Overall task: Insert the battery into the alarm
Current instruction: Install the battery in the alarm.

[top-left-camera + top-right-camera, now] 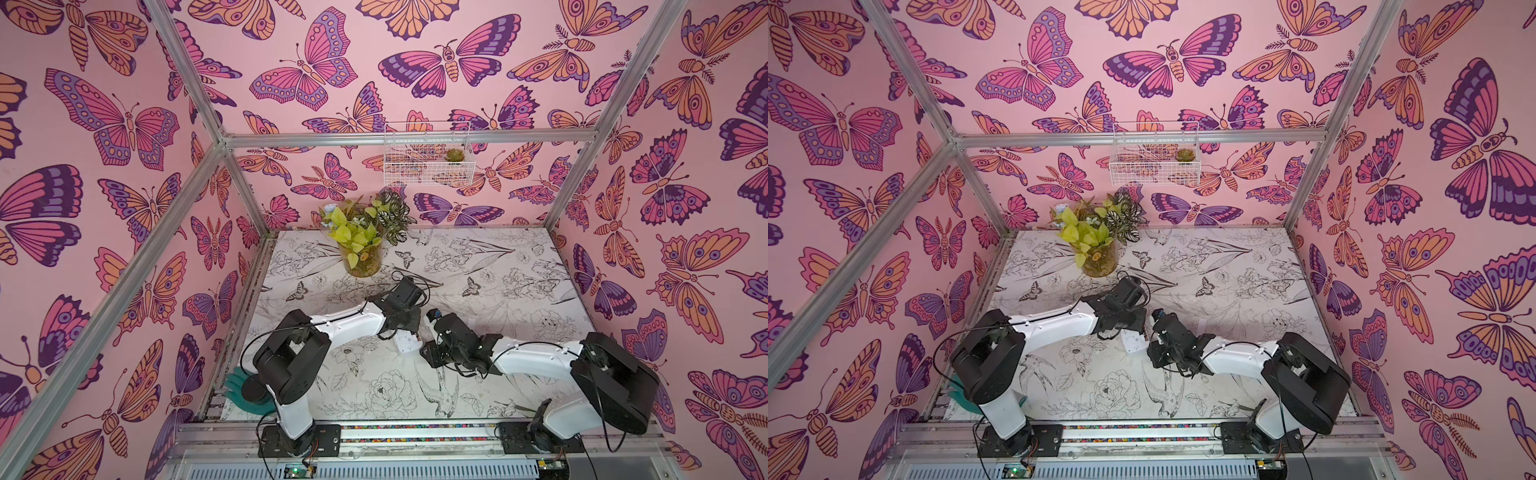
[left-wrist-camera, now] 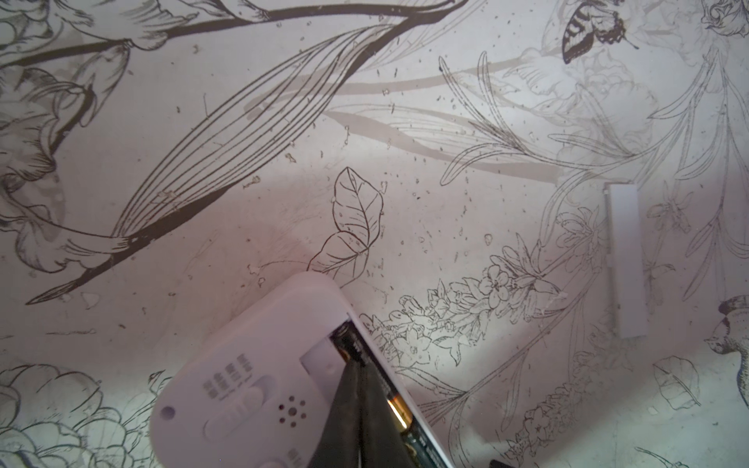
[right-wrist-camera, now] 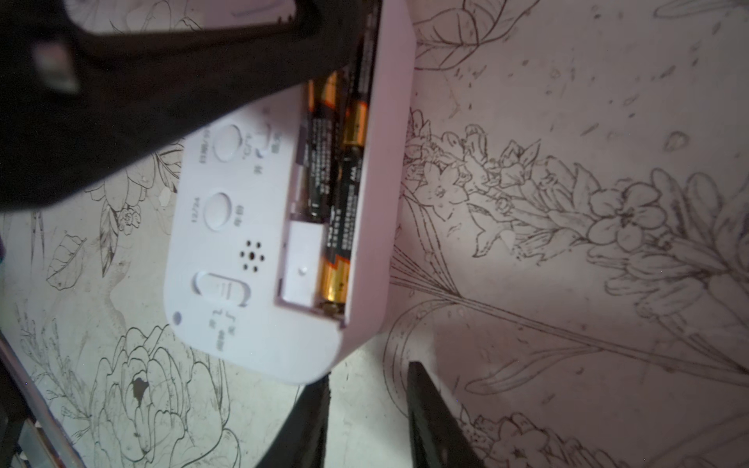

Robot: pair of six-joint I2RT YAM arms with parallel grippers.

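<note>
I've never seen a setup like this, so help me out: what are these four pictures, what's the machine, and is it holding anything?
Two white-and-black robot arms, left and right, stand at a flower-printed table. Two pictures look down from overhead; two come from cameras on the arms' wrists. A small white plastic alarm clock lies back up, its slot open, black-and-gold batteries inside. The left gripper, pinched shut, has its tip on a battery. The right gripper is open beside the clock, holding nothing. The loose white strip nearby is probably the slot's cover.
</note>
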